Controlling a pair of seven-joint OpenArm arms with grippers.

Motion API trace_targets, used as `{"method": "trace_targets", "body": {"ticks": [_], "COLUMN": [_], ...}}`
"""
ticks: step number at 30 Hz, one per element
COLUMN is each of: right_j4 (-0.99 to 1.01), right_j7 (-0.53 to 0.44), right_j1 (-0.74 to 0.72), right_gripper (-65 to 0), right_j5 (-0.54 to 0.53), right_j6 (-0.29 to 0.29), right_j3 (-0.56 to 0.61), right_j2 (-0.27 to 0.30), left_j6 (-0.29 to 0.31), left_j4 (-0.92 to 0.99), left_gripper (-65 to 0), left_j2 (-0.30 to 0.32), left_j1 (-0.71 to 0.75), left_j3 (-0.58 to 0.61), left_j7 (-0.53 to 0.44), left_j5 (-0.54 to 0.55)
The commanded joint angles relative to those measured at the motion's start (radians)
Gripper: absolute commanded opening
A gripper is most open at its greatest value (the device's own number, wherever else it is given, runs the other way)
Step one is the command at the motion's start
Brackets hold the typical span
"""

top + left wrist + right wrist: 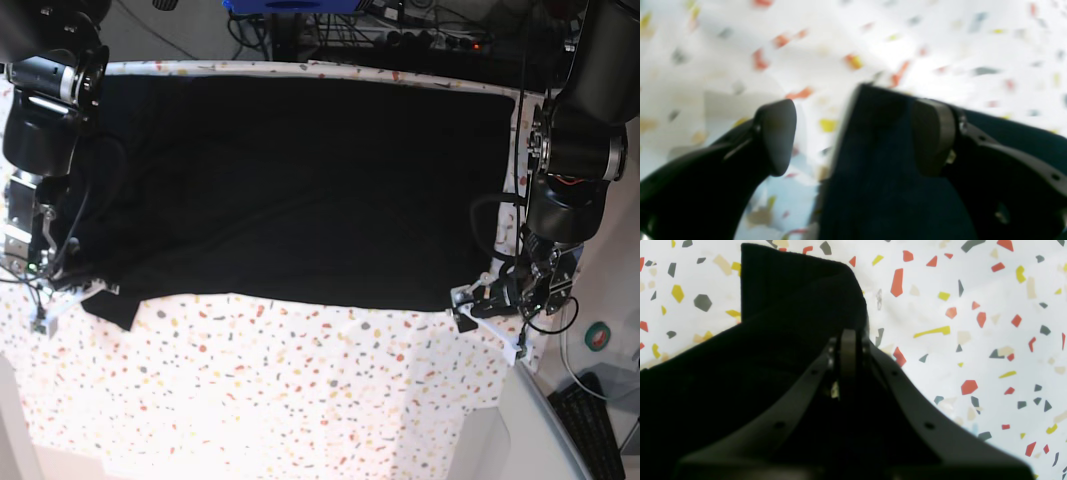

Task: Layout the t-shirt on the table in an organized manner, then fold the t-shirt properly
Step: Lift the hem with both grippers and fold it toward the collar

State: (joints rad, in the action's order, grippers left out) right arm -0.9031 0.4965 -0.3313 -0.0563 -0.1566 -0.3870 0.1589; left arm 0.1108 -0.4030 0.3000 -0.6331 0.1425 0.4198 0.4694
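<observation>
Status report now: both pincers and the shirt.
Left pincer open at the t-shirt edge. Right pincer shut on the t-shirt. Shirt spread flat across the table. Nothing in the way.

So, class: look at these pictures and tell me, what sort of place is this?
Probably a robotics lab or test bench. Two robot arms flank a flecked table with a black t-shirt spread on it, tangled cables run behind, and a keyboard sits nearby.

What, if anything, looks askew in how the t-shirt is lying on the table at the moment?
The t-shirt lies mostly flat, but near the right hand a small flap juts past the otherwise straight near edge onto the table. Nothing looks spilled or damaged.
</observation>
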Motion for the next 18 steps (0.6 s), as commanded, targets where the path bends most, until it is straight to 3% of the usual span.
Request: {"method": "trace_targets", "body": {"ticks": [1, 7, 12, 16, 18], "right_j4": [-0.018, -0.018, -0.018, -0.018, -0.018], "right_j7": [-0.020, -0.022, -0.022, -0.022, -0.022], "right_j1": [-0.019, -0.019, -0.021, -0.021, -0.021], "right_gripper": [-65.0, -65.0, -65.0, -65.0, -65.0], "right_j5": [-0.006, -0.006, -0.006, -0.006, -0.006], "right_j6": [-0.001, -0.001, -0.001, -0.001, -0.001], "right_j3": [0.001, -0.002, -0.005, -0.007, -0.007], "right_j2": [0.011, 0.011, 0.011, 0.011, 0.011], "left_j6": [0.005, 0.005, 0.005, 0.005, 0.005], "left_j4": [-0.014, -0.012, 0.131, 0.191, 0.192], "left_gripper": [-14.0, -13.8, -13.8, -13.8, -14.0], "left_j2": [0.014, 0.012, -0.006, -0.060, -0.074], "left_j1": [-0.031, -0.031, -0.063, -0.078, -0.080], "left_j3": [-0.001, 0.009, 0.010, 0.003, -0.002], "left_j7": [-0.019, -0.028, -0.140, -0.184, -0.184], "left_j5": [-0.001, -0.002, -0.013, -0.154, -0.169]}}
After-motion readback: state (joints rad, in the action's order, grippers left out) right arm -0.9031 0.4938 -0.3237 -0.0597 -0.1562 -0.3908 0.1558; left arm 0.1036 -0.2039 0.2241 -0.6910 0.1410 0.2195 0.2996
